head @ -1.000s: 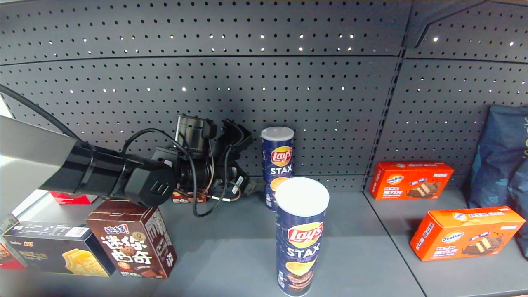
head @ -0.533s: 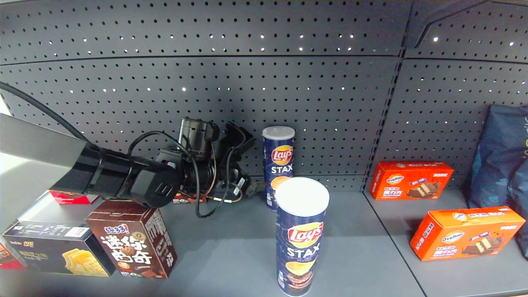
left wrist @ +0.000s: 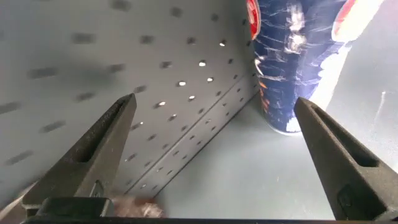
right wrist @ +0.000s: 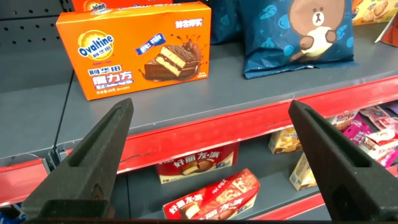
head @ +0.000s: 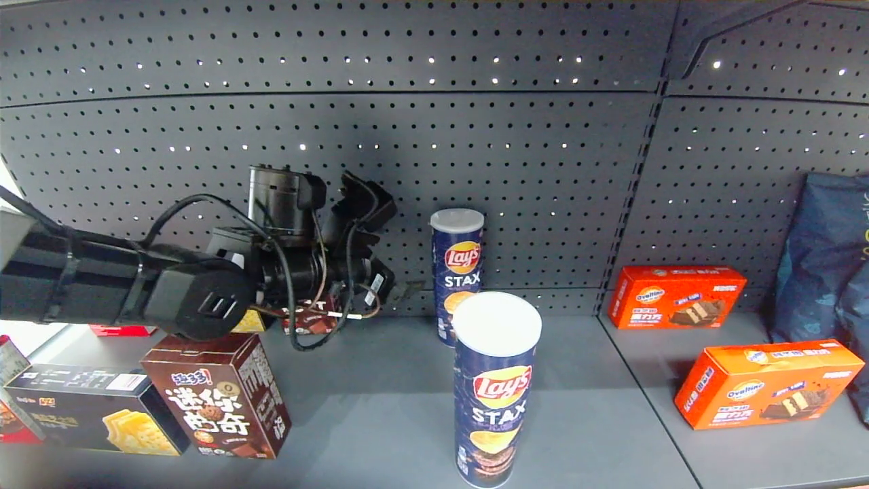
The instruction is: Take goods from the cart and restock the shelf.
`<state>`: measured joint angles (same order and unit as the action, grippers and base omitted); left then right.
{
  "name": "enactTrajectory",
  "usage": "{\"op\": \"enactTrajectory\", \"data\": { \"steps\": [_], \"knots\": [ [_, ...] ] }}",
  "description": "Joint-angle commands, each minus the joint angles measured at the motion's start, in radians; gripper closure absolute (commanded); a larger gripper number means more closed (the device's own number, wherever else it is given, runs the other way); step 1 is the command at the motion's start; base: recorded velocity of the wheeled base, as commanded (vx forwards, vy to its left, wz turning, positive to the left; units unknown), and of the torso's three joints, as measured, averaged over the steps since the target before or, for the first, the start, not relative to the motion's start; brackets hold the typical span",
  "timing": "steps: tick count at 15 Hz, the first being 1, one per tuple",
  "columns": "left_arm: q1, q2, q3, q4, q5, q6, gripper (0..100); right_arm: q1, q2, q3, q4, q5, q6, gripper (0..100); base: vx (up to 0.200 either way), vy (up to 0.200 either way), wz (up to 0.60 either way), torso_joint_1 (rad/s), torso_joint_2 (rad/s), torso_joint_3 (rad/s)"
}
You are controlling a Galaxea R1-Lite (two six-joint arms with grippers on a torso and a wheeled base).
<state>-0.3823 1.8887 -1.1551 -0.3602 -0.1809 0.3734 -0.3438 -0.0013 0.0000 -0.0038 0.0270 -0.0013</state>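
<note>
The pegboard rises behind the grey shelf. The left arm stretches in from the left above the shelf, with its wrist near the pegboard.

Blue bags stand at the far right. Two cans of chips stand upright mid-shelf. The front can is near the shelf's front edge. The back can is behind it, close to the pegboard. From the head view the front can overlaps the foot of the back can, and whether they touch cannot be told.

Right of the cans lie the front orange box and the back orange box, apart from each other. At the left, under the arm, a brown box stands upright. A black box lies just beside it.

The left gripper is spread wide and holds nothing. It points along the pegboard toward the back can, which stands just ahead of its fingertips, off to one side and untouched.

The right gripper is likewise spread wide and empty. It is held before a shelf's red front edge, with an orange box and a blue bag beyond it. Red boxes lie on the level below
</note>
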Motion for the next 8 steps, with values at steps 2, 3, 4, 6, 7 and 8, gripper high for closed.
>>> {"op": "enactTrajectory", "data": {
  "steps": [2, 3, 4, 6, 7, 8],
  "knots": [
    [0.031, -0.174, 0.026, 0.006, 0.003, -0.021, 0, 0.000, 0.001, 0.000, -0.001, 0.001, 0.000, 0, 0.000, 0.000, 0.00, 0.000, 0.00, 0.000],
    [0.043, -0.209, 0.037, 0.009, 0.017, -0.019, 0, 0.000, 0.001, 0.000, -0.001, 0.001, 0.000, 0, 0.000, 0.000, 0.00, 0.000, 0.00, 0.000],
    [0.051, -0.230, 0.048, 0.015, 0.027, -0.021, 0, 0.000, 0.001, 0.000, 0.001, 0.001, 0.000, 0, 0.000, 0.000, 0.00, 0.000, 0.00, 0.000],
    [0.059, -0.335, 0.124, 0.040, 0.046, -0.024, 0, 0.000, 0.001, 0.000, -0.001, 0.001, 0.000, 0, 0.000, 0.000, 0.00, 0.000, 0.00, 0.000],
    [0.066, -0.373, 0.155, 0.040, 0.067, -0.024, 0, 0.000, 0.001, 0.000, -0.001, 0.001, 0.000, 0, 0.000, 0.000, 0.00, 0.000, 0.00, 0.000],
    [0.065, -0.410, 0.176, 0.040, 0.110, -0.024, 0, 0.000, 0.001, 0.000, -0.001, 0.001, 0.000, 0, 0.000, 0.000, 0.00, 0.000, 0.00, 0.000]
  ]
}}
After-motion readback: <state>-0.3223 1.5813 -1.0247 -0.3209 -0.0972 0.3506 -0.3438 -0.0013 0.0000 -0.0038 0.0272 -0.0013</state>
